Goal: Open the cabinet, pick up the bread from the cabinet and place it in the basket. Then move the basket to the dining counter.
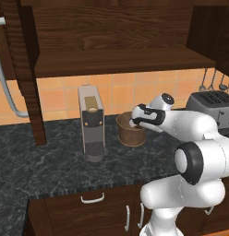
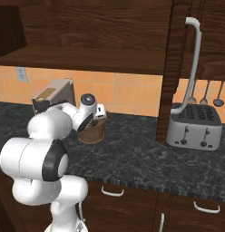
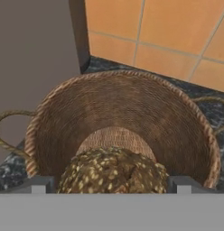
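The round woven basket (image 1: 130, 136) (image 2: 91, 132) stands on the black granite counter, just right of the coffee machine. The seeded brown bread (image 3: 114, 171) lies inside the basket (image 3: 118, 103). My gripper (image 1: 133, 122) (image 2: 100, 118) (image 3: 111, 186) reaches over the basket's rim, open wide, with a fingertip on each side of the loaf. The cabinet (image 1: 121, 62) (image 2: 87, 59) above has both doors swung open, and the visible part of its shelf is bare. The dining counter is out of view.
A grey coffee machine (image 1: 92, 122) (image 2: 53, 97) stands close beside the basket. A toaster (image 1: 213, 106) (image 2: 194, 127) sits at the right, under hanging utensils (image 2: 205, 97). The open door's long bar handle (image 2: 191, 68) hangs over the toaster.
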Robot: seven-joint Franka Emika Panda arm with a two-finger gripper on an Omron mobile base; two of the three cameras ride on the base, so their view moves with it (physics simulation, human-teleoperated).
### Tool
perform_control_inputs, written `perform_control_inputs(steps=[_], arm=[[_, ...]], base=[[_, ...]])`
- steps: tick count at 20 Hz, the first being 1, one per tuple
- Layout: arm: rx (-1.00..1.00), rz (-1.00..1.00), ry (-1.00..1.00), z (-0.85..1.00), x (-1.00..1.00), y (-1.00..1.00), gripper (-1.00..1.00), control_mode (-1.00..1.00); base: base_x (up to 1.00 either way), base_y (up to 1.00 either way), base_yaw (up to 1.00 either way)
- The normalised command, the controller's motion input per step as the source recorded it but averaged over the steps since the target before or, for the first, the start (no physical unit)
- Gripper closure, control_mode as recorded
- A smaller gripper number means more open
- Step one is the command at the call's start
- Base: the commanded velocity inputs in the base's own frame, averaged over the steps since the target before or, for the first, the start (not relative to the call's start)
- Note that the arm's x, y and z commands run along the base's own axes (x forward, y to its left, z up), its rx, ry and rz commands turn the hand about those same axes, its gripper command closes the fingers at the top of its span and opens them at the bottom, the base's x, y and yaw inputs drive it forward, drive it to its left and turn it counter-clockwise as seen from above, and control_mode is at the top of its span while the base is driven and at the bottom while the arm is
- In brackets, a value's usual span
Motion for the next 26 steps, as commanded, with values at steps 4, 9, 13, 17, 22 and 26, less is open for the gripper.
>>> perform_control_inputs(steps=[4,9,13,17,22,26], arm=[[0.00,0.00,0.00,-0.16,0.15,0.00,1.00,-1.00],[0.00,0.00,0.03,-0.04,0.13,0.09,1.00,-1.00],[0.00,0.00,0.05,0.00,0.34,0.16,1.00,-1.00],[0.00,0.00,0.03,-0.03,0.45,0.12,1.00,-1.00],[0.00,0.00,0.00,-0.16,0.43,0.00,1.00,-1.00],[0.00,0.00,0.00,-0.28,0.22,0.00,1.00,-1.00]], base=[[0.00,0.00,0.00],[0.00,0.00,0.00],[0.00,0.00,0.00],[0.00,0.00,0.00],[0.00,0.00,0.00],[0.00,0.00,0.00]])
